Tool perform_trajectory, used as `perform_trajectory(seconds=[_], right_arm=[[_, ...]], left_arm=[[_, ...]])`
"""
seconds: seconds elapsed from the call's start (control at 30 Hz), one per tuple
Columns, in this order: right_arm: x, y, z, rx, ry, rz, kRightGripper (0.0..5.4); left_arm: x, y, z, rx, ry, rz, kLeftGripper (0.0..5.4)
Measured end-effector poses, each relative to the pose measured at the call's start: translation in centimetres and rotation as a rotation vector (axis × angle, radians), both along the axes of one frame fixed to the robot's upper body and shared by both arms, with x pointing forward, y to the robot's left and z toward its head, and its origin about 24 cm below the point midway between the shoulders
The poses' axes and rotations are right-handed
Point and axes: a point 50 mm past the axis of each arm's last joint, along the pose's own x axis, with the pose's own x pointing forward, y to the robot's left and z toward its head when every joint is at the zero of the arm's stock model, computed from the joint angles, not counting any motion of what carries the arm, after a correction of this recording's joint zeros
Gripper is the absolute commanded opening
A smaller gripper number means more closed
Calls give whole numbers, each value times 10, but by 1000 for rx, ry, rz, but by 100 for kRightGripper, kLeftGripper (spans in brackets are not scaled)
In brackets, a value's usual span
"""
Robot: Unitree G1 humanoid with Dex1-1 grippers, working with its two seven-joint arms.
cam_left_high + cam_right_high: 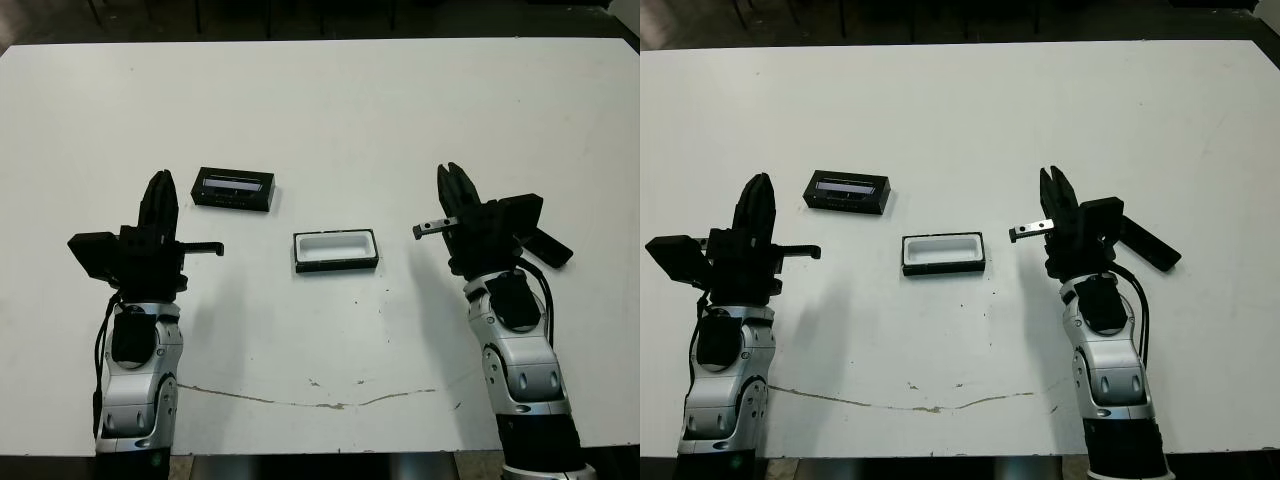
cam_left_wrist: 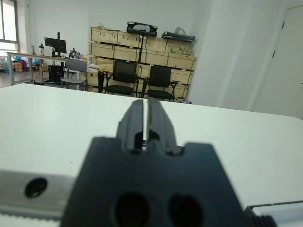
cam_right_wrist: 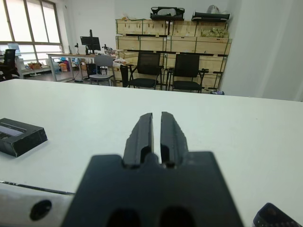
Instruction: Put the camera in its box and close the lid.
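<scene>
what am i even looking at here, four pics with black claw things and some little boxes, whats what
This is a humanoid robot at a white table. The top two pictures come from a stereo camera on its head, looking down at one scene. The other two come from cameras on its wrists, looking along each claw towards a room with chairs and crates.

The claws are its hands: the left gripper and the right gripper, each with two black fingers. Both are shut and hold nothing.

Three things lie on the table. A flat black rectangular lid with a pale window strip sits nearer the left gripper. A small black-walled box with a white lining lies open in the middle. A slim black bar-shaped camera rests beside the right wrist.
</scene>
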Motion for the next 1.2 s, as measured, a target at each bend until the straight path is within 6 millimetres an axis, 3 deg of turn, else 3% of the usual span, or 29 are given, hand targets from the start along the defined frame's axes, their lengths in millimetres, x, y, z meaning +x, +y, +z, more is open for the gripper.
perform_trajectory(seconds=[0.43, 0.77, 0.9, 1.2], right_arm=[[12, -4, 1, -61, 31, 76, 0], [21, -97, 54, -206, 52, 230, 0], [19, -124, 69, -274, 127, 251, 0], [14, -170, 68, -389, 333, 341, 128]], left_arm=[[10, 5, -2, 6, 19, 10, 1], [6, 7, -1, 6, 3, 20, 1], [4, 8, -2, 0, 5, 23, 1], [3, 10, -1, 4, 4, 38, 0]])
